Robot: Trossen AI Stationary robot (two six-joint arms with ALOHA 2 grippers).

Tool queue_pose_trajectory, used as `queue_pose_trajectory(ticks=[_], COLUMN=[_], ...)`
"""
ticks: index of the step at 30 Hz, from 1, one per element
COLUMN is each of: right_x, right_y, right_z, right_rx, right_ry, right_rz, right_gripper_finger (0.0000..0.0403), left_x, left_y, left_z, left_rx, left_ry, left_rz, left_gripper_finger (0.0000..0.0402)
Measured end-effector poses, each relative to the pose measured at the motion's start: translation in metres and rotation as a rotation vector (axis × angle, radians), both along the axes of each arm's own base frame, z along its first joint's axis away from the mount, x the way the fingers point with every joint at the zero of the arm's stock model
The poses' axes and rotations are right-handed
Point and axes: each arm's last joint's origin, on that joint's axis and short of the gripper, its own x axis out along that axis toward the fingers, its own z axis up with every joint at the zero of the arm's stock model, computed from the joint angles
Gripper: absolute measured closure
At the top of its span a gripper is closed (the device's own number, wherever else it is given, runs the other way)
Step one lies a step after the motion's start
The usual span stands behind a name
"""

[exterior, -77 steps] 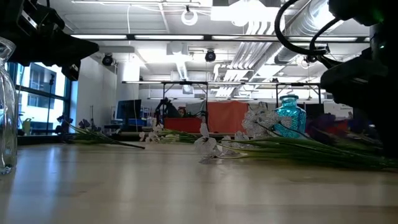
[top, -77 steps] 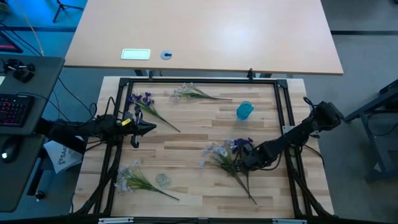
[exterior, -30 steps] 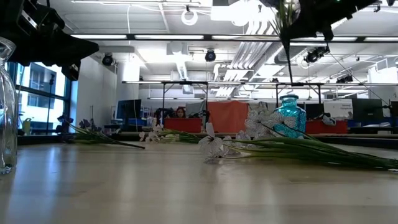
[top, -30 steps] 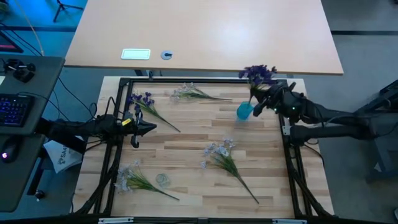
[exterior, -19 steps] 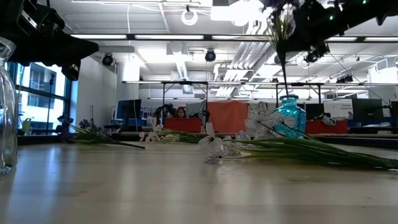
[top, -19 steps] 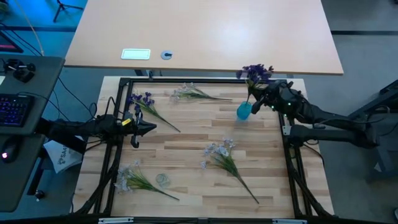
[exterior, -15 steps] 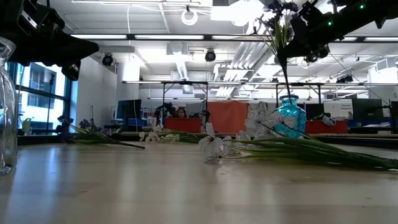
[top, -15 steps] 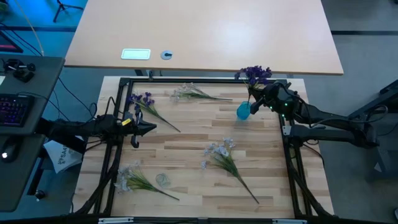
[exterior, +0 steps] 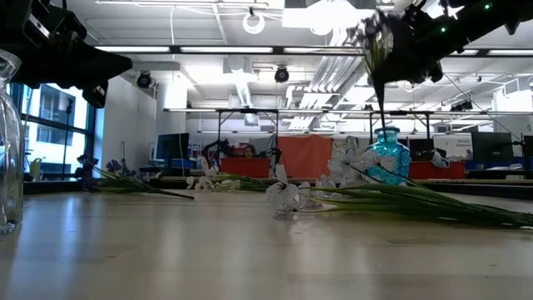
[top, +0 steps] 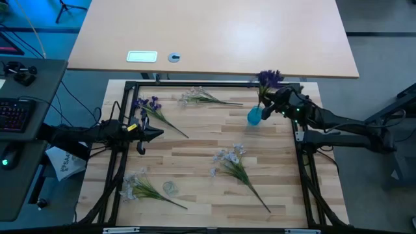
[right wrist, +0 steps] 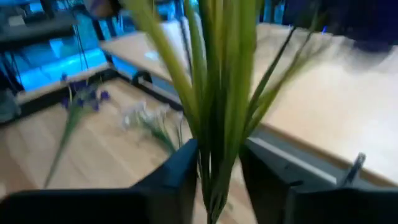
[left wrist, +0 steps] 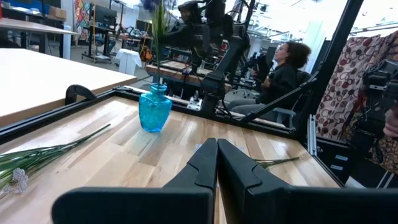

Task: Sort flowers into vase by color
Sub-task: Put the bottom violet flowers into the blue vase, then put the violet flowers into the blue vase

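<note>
My right gripper (top: 274,104) (right wrist: 217,163) hovers over the blue glass vase (top: 255,116) (exterior: 387,156) near the table's far right, opening around a purple-bloomed sprig (top: 268,78). The sprig's stem (exterior: 380,96) hangs down to the vase's mouth (left wrist: 157,85). My left gripper (top: 142,134) (left wrist: 216,163) waits shut at the table's left edge. A second purple sprig (top: 152,110) and three pale sprigs (top: 203,97) (top: 233,165) (top: 143,188) lie flat on the table. A clear glass vase (top: 169,188) (exterior: 7,142) stands near the front left. My right gripper has the purple sprig's bundle of green stems and leaves (right wrist: 219,124) between its two opening fingers (right wrist: 181,174). The fingers lie across the stems, above the vase. The sprig is lifted clear of the table and stands upright, blooms on top, its lower end at the blue vase's mouth.
A black metal frame (top: 208,84) borders the wooden table top. Behind it stands a lighter table (top: 214,36) with a white card (top: 142,56). A keyboard (top: 14,114) lies off to the left. A person (left wrist: 283,74) sits beyond the right side.
My right gripper has risen and moved toward the table's far side, bringing the upright purple sprig over the blue vase. The stem's lower end, which lay at the table's front right, now reaches the vase's mouth.
</note>
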Motion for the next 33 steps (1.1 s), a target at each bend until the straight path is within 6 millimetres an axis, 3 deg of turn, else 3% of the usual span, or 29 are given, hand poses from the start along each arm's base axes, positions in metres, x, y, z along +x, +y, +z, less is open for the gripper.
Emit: queue_pose_trajectory(ticks=[5,10,16,21,27,30,33], right_x=[-0.005,-0.013,-0.03,-0.037,-0.03,-0.024,-0.016], right_y=[0.005,0.01,0.018,0.026,0.039,0.048,0.058], right_z=[0.001,0.02,0.055,0.071,0.054,0.038,0.025], right_rx=[0.071,0.09,0.165,0.344,0.575,0.645,0.688], right_ry=[0.117,0.202,0.26,0.184,0.185,0.213,0.19], right_rz=[0.008,0.026,0.088,0.178,0.384,0.444,0.491], right_gripper_finger=[0.0181,0.0121,0.0105,0.0105,0.0145,0.0208,0.0307], left_x=[0.0,0.0,0.0,0.0,0.0,0.0,-0.002], left_y=[0.0,0.0,0.0,0.0,0.0,0.001,0.001], left_z=[0.0,0.0,0.0,0.0,0.0,0.002,0.015], left_rx=[0.0,0.0,0.0,0.0,0.0,-0.013,-0.153], left_ry=[0.0,0.0,0.0,0.0,0.0,-0.023,-0.178], left_rz=[0.0,0.0,0.0,0.0,0.005,0.022,0.005], left_gripper_finger=[0.0401,0.0401,0.0401,0.0401,0.0401,0.0401,0.0401])
